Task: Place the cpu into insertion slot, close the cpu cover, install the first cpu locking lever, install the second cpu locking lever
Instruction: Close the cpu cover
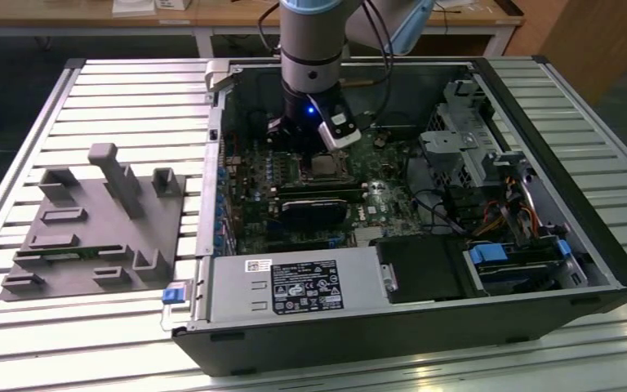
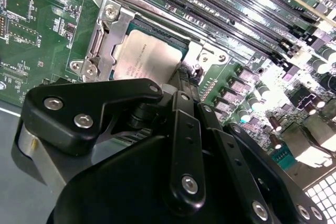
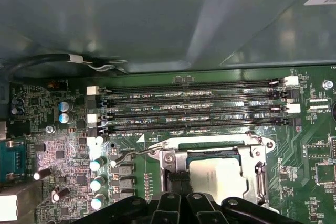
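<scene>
Cpu seated in insertion slot, cpu cover down. End effector, closed together, stands at cpu's nine o'clock in the exterior view. First-lever step, by judgement; locking lever looks unlatched and calls for firm downward latching.

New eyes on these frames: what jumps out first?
The robot arm reaches into the open black computer case on the slatted metal table, in the exterior view. In both wrist views the black pincer sits close beside the dull silver-grey square cpu, seated in the green motherboard with the silver metal cpu cover framing it. A grey moulded fixture lies at the exterior view's left of the case.
</scene>
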Controlling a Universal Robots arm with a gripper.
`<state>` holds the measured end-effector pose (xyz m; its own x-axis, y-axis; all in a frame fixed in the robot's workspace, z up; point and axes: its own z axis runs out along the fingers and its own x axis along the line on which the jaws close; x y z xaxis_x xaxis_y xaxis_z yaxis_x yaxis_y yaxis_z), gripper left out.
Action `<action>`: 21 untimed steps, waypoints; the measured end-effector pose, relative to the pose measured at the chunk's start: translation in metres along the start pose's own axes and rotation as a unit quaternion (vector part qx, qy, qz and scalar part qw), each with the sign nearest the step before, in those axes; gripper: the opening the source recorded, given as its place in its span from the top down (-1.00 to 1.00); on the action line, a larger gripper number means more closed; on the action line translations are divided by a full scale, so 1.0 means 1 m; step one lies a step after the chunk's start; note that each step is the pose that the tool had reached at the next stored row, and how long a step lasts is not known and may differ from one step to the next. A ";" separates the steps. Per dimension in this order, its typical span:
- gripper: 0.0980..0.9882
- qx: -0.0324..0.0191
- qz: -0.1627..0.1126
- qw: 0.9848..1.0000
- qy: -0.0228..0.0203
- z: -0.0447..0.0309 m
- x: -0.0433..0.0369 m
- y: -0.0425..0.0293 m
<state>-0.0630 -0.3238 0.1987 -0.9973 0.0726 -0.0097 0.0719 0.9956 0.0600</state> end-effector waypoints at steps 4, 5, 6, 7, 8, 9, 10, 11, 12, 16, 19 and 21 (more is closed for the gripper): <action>0.98 0.000 0.000 1.000 0.000 0.0005 0.0000 -0.0001; 0.98 0.000 0.000 1.000 0.000 0.0006 0.0000 0.0000; 0.98 0.000 0.000 1.000 0.000 0.0007 0.0000 0.0000; 0.98 0.000 0.000 1.000 0.000 0.0006 0.0000 0.0000; 0.98 0.000 0.000 1.000 0.000 0.0005 0.0000 0.0000; 0.98 0.000 0.000 1.000 0.000 0.0002 -0.0001 0.0001; 0.98 0.000 0.000 1.000 0.000 -0.0002 -0.0001 0.0002; 0.98 0.000 0.000 1.000 0.000 -0.0008 -0.0001 0.0002; 0.98 0.000 0.000 1.000 0.000 -0.0016 0.0000 0.0001; 0.98 0.000 0.000 1.000 0.000 -0.0054 0.0000 0.0003; 0.98 0.000 0.000 1.000 0.000 -0.0094 -0.0001 0.0006; 0.98 0.000 0.000 1.000 0.000 -0.0125 -0.0001 0.0008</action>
<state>-0.0630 -0.3238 0.2112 -0.9973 0.0727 -0.0098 0.0720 0.9956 0.0599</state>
